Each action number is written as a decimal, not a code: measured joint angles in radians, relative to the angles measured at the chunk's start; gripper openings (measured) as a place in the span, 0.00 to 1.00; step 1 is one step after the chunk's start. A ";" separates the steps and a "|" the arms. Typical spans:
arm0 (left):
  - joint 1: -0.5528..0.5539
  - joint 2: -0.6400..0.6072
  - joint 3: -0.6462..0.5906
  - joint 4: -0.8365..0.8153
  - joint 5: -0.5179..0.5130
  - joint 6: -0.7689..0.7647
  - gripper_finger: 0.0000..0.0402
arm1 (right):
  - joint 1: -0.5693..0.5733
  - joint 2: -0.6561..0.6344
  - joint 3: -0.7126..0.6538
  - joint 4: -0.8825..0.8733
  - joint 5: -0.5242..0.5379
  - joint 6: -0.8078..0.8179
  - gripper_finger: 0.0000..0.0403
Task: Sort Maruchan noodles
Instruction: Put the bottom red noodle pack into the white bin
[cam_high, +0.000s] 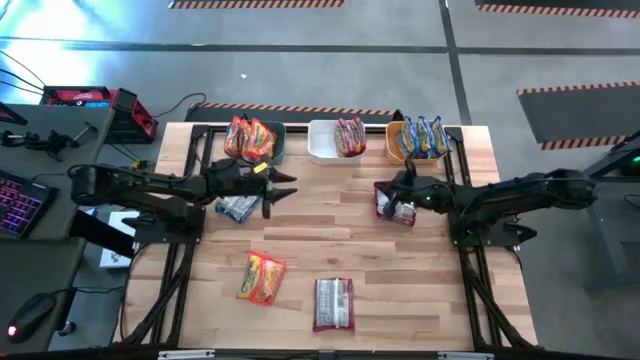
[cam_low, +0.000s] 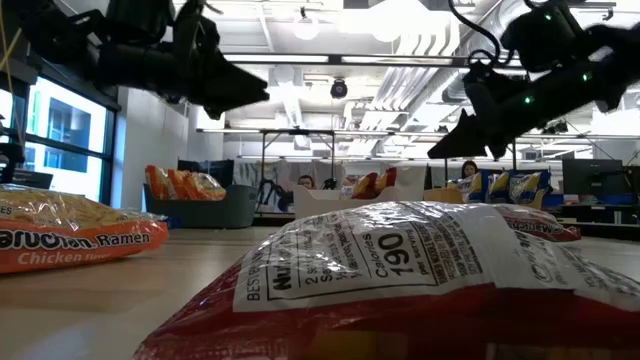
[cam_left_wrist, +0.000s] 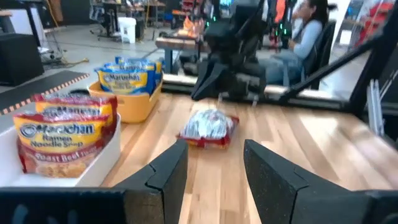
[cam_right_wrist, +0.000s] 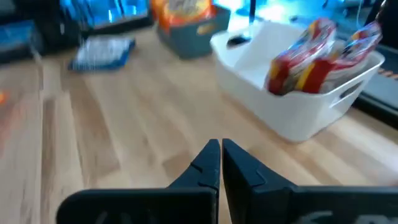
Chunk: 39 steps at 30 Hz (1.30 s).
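All three bins (cam_high: 322, 152) hold packets, four noodle packets (cam_high: 334, 303) lie loose before them; left gripper (cam_high: 283, 186) gapes empty, right gripper (cam_high: 388, 193) is pinched shut, empty.

The crinkly yellow-blue plastic ramen packet (cam_high: 238, 207) lay partly under the dark left arm in the high view, and showed only as a blurred blue smear in the right wrist view. The white-maroon packet (cam_high: 396, 205) in front of the orange bin was half covered by the right arm. Its print was perhaps Maruchan, too small to read.
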 joint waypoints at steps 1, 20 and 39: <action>-0.005 0.018 0.000 0.001 0.000 0.004 0.36 | 0.019 -0.001 0.029 -0.070 0.011 -0.002 0.00; -0.151 0.324 0.019 0.175 0.000 -0.045 0.36 | 0.392 0.214 0.397 -0.848 0.103 0.347 0.51; -0.150 0.354 0.045 0.174 -0.004 -0.073 0.36 | 0.461 0.674 0.569 -1.243 0.355 0.354 0.59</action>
